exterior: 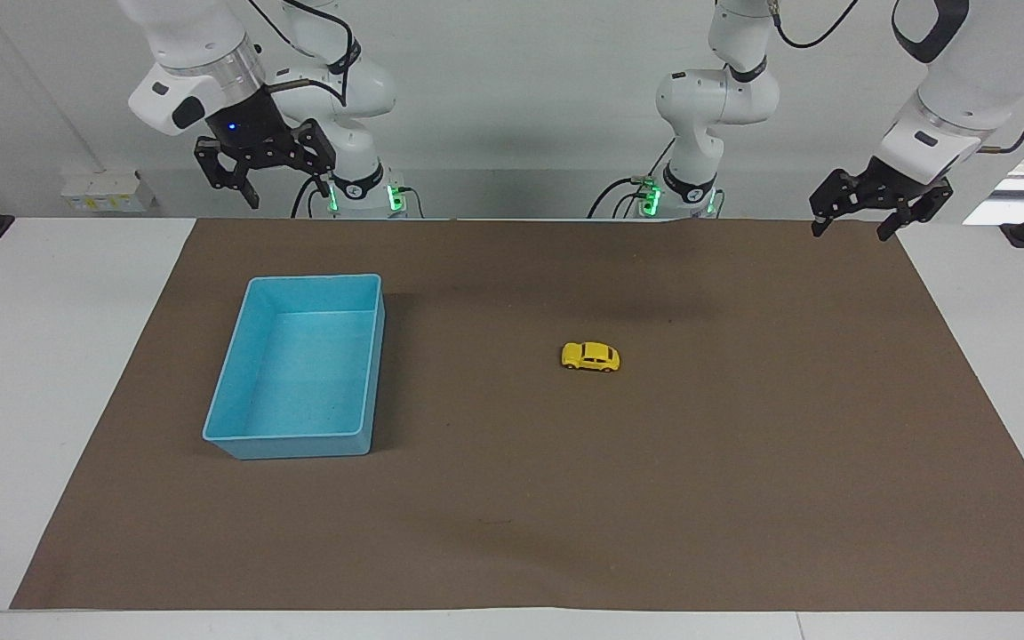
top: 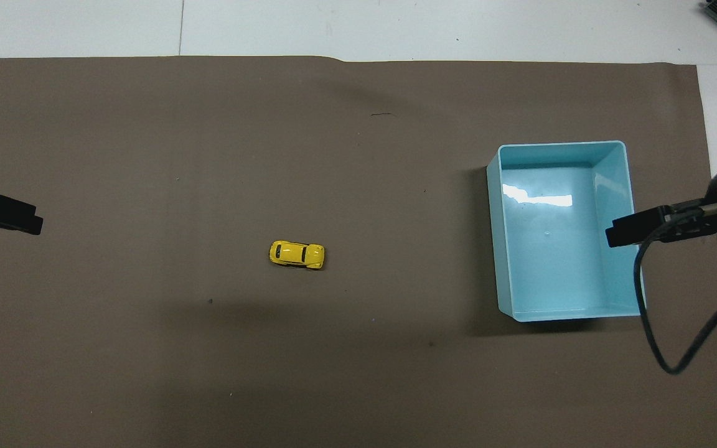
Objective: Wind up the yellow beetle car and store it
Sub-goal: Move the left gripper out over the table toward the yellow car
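Note:
The yellow beetle car (exterior: 591, 356) stands on its wheels near the middle of the brown mat (exterior: 512, 516), and it also shows in the overhead view (top: 297, 254). The light blue tray (exterior: 250, 427) sits toward the right arm's end of the table with nothing in it; it shows in the overhead view too (top: 500, 249). My right gripper (exterior: 285, 188) hangs open and empty, high in the air by the tray's end of the mat (top: 610, 236). My left gripper (exterior: 850, 231) hangs open and empty, high over the mat's edge at the left arm's end (top: 35, 224). Both are well apart from the car.
The mat covers most of the white table (exterior: 50, 356). A black cable (top: 651, 323) hangs from the right arm beside the tray. A small white box sits off the mat near the right arm's base.

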You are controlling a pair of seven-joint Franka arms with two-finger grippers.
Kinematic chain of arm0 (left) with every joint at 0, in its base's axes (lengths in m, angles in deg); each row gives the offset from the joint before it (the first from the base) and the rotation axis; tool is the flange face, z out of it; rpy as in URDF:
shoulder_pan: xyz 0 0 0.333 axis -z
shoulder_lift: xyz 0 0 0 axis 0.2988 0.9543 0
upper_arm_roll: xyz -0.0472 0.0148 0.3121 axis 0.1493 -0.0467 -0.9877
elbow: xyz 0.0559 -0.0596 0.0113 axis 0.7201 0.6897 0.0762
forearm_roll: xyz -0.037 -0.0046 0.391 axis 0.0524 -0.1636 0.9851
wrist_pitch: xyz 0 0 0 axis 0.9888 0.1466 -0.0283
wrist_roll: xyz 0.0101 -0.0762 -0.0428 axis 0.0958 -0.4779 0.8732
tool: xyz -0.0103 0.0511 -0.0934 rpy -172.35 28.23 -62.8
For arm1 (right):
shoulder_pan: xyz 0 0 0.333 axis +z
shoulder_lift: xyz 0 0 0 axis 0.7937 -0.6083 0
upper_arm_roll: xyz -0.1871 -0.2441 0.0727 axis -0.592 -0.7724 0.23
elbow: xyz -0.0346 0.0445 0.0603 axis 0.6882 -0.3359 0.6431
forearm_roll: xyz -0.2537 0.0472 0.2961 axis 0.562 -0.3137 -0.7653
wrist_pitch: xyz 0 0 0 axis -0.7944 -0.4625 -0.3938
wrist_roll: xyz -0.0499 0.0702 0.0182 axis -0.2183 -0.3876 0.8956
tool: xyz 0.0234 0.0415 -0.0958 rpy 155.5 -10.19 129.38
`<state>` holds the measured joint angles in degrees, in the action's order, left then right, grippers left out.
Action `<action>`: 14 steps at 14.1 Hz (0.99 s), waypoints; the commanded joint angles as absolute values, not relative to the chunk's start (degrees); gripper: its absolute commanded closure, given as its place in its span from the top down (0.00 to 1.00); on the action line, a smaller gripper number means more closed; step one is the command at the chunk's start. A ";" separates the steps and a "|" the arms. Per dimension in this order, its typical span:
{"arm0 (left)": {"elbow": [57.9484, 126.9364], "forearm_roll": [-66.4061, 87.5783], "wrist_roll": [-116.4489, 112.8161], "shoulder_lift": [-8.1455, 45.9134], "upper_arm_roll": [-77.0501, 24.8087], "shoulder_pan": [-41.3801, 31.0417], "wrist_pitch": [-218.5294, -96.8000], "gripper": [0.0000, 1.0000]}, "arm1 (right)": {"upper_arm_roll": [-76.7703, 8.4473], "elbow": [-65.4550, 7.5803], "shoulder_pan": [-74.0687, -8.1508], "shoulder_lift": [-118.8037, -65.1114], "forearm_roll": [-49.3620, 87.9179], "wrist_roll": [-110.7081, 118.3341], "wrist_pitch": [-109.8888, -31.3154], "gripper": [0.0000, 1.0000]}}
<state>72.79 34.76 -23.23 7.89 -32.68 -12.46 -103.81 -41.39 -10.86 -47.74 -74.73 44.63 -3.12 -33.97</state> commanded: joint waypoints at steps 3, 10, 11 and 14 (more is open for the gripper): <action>75.44 35.55 -23.32 5.40 -32.40 -12.46 -103.04 1.00 | -42.24 -10.61 -48.23 -74.24 45.30 -4.19 -32.98 1.00; 74.91 34.93 -32.35 6.36 -32.14 -10.71 -105.23 1.00 | -43.74 -10.88 -48.23 -73.19 44.68 -3.92 -33.51 1.00; 74.91 34.93 -33.77 6.54 -32.14 -10.62 -105.50 1.00 | -43.65 -10.88 -48.23 -73.19 44.68 -3.83 -33.51 1.00; 75.00 35.02 -36.41 7.77 -32.14 -7.73 -107.60 1.00 | -43.73 -10.88 -48.23 -73.19 44.68 -3.92 -33.51 1.00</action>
<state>73.56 34.72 -34.49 7.72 -31.41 -10.62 -104.80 -43.91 -10.77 -47.75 -73.62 44.83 -3.13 -33.93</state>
